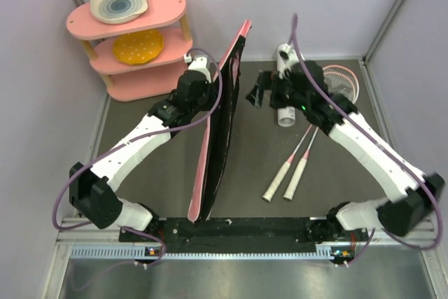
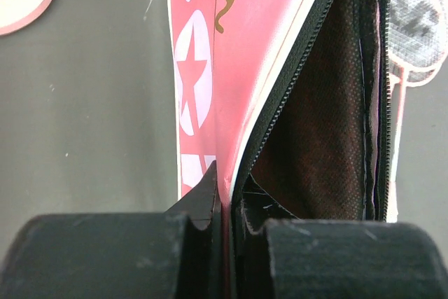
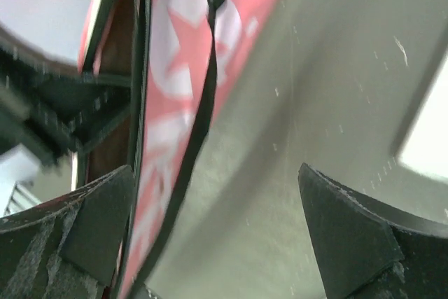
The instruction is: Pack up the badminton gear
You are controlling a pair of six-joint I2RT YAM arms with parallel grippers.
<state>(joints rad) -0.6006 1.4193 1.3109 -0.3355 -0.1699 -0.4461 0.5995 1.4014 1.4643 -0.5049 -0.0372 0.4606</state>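
The left gripper (image 2: 227, 197) has its fingers (image 2: 105, 257) pressed together on one thin pink flap of the racket bag (image 1: 218, 159), right at the zip edge, with no gap showing between the pads. The right gripper (image 3: 215, 173) stands spread wide with nothing between its fingers (image 3: 350, 229). Its other finger sits just beside the bag's outer face, and I cannot tell whether it touches.

There is one bag. It stands on its long edge in the middle of the frame in the overhead view, running from the lower centre to the upper centre, with its mouth open and the dark lining showing. Two rackets (image 1: 297, 176) lie side by side right of centre, white handles towards the lower middle. One white tube (image 1: 285, 115) lies at upper centre-right. One pink three-tier shelf (image 1: 164, 1) stands at upper left. It carries a striped dish (image 1: 119, 1) on top and a yellow plate (image 1: 138, 47) on the tier below.

The right arm covers most of the racket heads and the middle of the tube. The shelf's lowest tier is largely visible. In the right wrist view a pale shape at the right edge is cut off and too blurred to name.
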